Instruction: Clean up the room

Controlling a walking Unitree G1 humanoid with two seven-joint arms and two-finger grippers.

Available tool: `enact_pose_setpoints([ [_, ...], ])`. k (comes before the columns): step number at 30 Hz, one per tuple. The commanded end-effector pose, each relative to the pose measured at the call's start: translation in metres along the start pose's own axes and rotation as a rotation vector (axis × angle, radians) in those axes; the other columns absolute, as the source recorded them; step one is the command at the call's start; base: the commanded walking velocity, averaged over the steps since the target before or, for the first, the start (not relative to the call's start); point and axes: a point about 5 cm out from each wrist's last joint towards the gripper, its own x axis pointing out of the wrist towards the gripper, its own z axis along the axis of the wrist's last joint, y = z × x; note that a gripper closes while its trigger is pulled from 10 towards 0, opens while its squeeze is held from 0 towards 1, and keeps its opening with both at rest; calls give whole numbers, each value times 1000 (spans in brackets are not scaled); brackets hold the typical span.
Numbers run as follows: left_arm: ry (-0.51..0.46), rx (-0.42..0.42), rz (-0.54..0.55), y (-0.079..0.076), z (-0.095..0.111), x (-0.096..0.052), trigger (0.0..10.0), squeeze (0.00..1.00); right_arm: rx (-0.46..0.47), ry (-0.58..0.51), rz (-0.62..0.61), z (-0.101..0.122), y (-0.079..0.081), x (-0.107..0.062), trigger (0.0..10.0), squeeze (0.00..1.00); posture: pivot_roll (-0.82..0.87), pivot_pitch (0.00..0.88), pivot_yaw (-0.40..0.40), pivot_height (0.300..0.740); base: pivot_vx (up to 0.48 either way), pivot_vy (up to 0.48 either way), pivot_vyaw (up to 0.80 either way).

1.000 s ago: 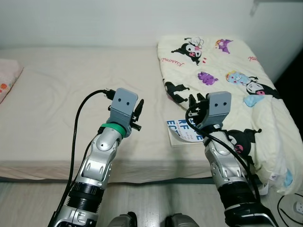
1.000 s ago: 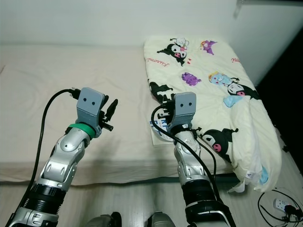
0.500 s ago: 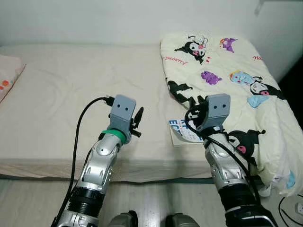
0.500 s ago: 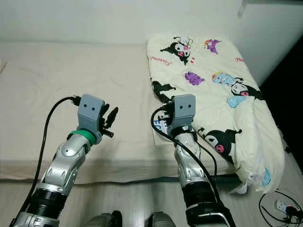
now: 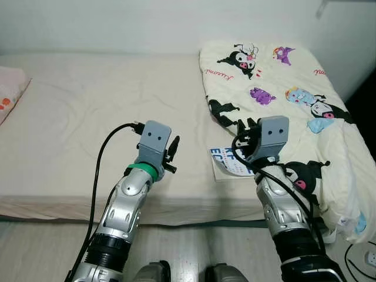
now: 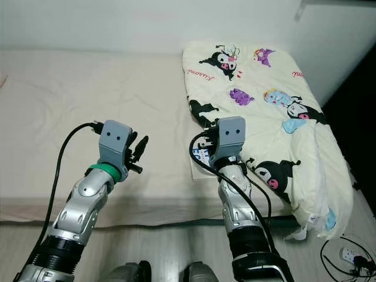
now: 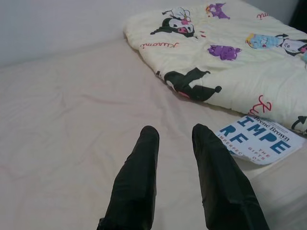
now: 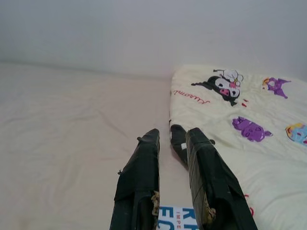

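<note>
**Cream bed, one book, two raised grippers**

Cream sheeting is seen across one bed [image 5: 76,111], taken here as the landmark. One folded quilt [image 5: 282,88], pale yellow and printed with cartoon characters, is laid over the bed's right part, from the wall side down to the near edge, where it is draped over the corner. One book [image 7: 259,139], white with large blue lettering, is found flat on the bed near its front edge, just beside the quilt, with one edge tucked under the quilt's border. One pink-patterned pillow [image 5: 10,94] is glimpsed at the bed's far left edge.

Two grippers are counted, both raised above the bed's front portion. The left gripper [image 7: 175,136] is held over bare sheet, to the left of the book and apart from it; its two black fingers [image 7: 139,182] are parted, with nothing between them. The right gripper [image 8: 172,139] is held directly over the book, near the quilt's border; its two fingers [image 8: 141,172] are likewise spread slightly and empty. One white socket strip [image 6: 346,254] with cables is seen on the floor beyond the bed's right corner.
</note>
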Motion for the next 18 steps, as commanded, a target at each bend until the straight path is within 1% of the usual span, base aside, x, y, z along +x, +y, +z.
enact_pose_setpoints([
  [1, 11, 2, -6, -2, -4, -3, 10000, 0, 6, 21, -3, -4, 0, -3, 10000, 0, -70, 76, 51, 661, 0, 0, 0],
  [5, 10, 2, -6, -2, -4, -3, 10000, 0, 8, 24, -5, -4, -1, -3, 10000, 0, -69, 79, 52, 646, 0, 0, 0],
  [9, 9, 2, -6, -2, -4, -3, 10000, 0, 10, 24, -7, -4, -1, -3, 10000, 0, -68, 81, 54, 641, 0, 0, 0],
  [18, 8, 5, -8, -1, -3, -6, 10000, 0, 22, 24, -12, -4, -2, -3, 10000, 0, -61, 91, 56, 601, 0, 0, 0],
])
